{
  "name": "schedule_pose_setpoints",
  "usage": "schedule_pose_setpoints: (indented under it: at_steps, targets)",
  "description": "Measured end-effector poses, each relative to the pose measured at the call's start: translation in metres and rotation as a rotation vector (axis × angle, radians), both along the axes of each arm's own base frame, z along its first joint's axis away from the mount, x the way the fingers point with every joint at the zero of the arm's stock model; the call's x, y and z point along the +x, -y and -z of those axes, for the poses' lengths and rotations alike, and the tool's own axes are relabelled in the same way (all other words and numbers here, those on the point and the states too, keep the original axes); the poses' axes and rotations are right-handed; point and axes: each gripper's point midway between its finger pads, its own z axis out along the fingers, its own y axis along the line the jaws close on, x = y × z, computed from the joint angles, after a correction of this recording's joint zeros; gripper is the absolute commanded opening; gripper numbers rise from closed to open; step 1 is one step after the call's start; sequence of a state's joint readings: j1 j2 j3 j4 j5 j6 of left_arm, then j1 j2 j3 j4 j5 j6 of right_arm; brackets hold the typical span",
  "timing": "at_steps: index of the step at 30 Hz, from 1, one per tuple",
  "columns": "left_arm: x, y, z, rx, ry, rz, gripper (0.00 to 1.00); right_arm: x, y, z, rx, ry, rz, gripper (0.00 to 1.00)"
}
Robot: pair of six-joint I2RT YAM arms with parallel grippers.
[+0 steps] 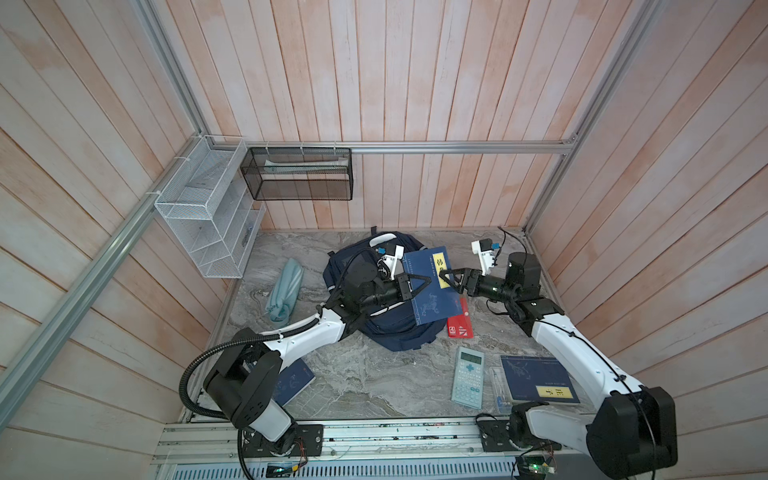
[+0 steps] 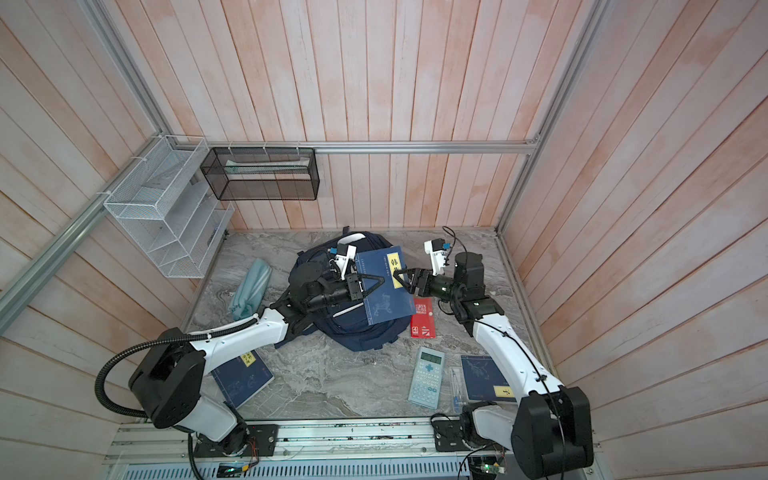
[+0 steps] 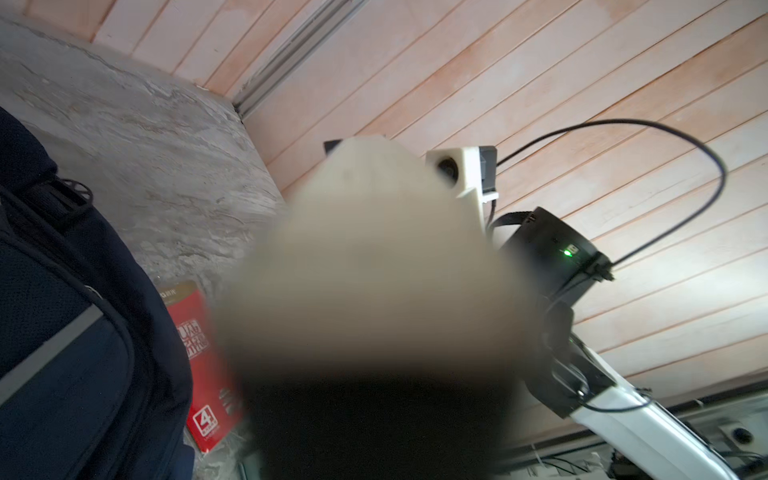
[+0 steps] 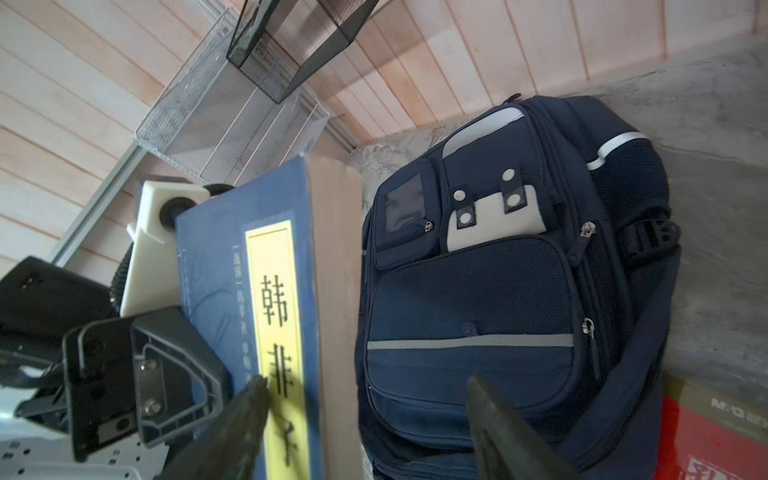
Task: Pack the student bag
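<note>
Both top views show the bag [image 1: 395, 336] lying pockets-up at mid-table toward the back, long axis running front to back, handle end toward the back wall [image 1: 415, 83]. Its middle is hidden by the left arm [image 1: 307, 332] and a blue book [image 1: 436, 305] held above it. The left gripper [image 1: 428, 282] is clamped on one side of the book; the right gripper [image 4: 368, 380] stands wide open about the opposite, labelled side, gripping nothing. A blurred pale-and-dark mass [image 3: 374, 270] blocks most of the left wrist view. The book's yellow label [image 4: 270, 257] reads 韩非子; a red pack [image 4: 706, 436] beside the bag reads M&G.
</note>
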State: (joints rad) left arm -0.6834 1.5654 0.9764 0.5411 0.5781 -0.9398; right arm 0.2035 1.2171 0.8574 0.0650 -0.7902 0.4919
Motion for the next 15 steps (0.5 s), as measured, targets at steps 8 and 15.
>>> schedule_pose_setpoints:
  at_steps: [8,15]
  targets:
    - [-0.017,-0.001,-0.009,-0.030,-0.024,0.113,0.10,-0.022,-0.015,-0.028,0.083,0.118,-0.164,0.07]
    - [0.005,-0.005,0.011,0.125,0.010,0.030,0.79,-0.016,0.016,-0.018,0.074,0.097,-0.061,0.00]
